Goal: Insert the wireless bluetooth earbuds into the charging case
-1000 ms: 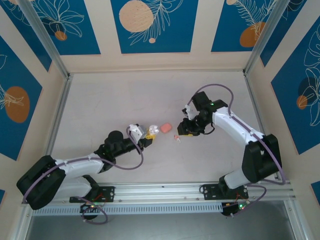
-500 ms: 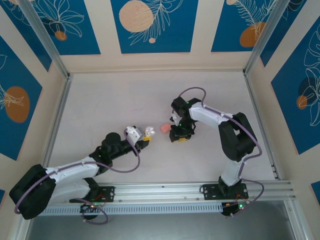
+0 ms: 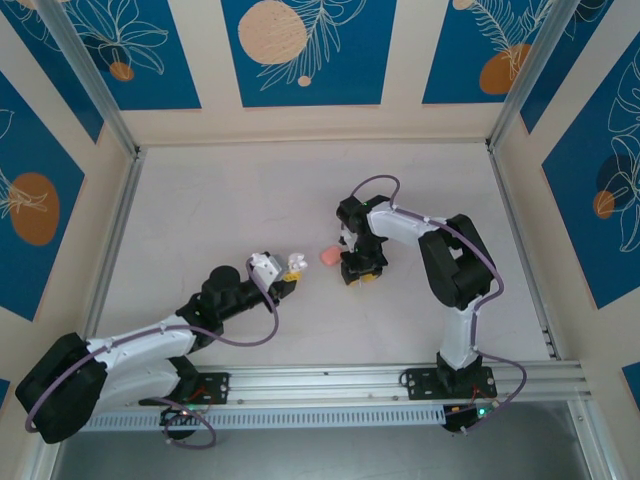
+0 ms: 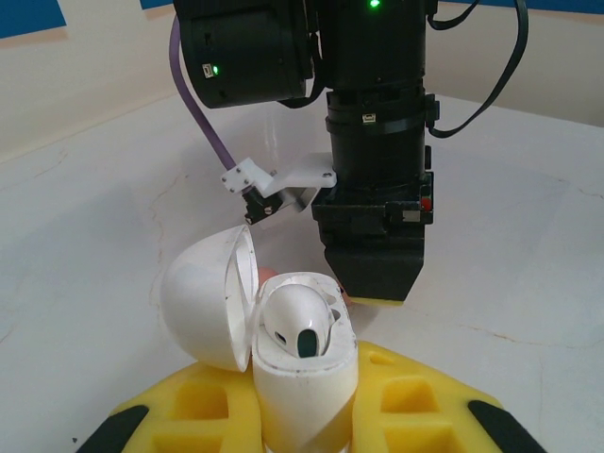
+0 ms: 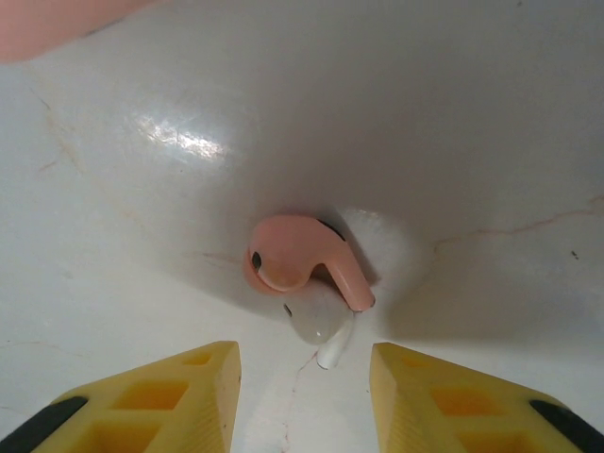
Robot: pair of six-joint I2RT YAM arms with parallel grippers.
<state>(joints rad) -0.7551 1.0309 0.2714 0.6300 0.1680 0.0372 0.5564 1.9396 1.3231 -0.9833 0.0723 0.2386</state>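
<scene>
My left gripper (image 4: 307,408) is shut on a white charging case (image 4: 304,377), held upright with its lid (image 4: 203,297) swung open to the left. One white earbud (image 4: 297,326) sits in the case. In the top view the left gripper (image 3: 289,270) and the case (image 3: 296,264) are left of centre. On the table in the right wrist view a pink earbud (image 5: 300,257) lies touching a white earbud (image 5: 319,323). My right gripper (image 5: 304,377) points down over them, open, its yellow fingertips (image 5: 179,392) just short of them on either side. It stands right of the case (image 3: 360,272).
A small pink rounded piece (image 3: 328,257) lies on the table between the two grippers, its edge at the top left of the right wrist view (image 5: 57,24). The right arm's black wrist (image 4: 377,170) rises close behind the held case. Walls ring the white table (image 3: 220,200).
The right arm has come down over the earbuds beside the pink piece. The left gripper, still holding the open case, has drawn back slightly to the left.
</scene>
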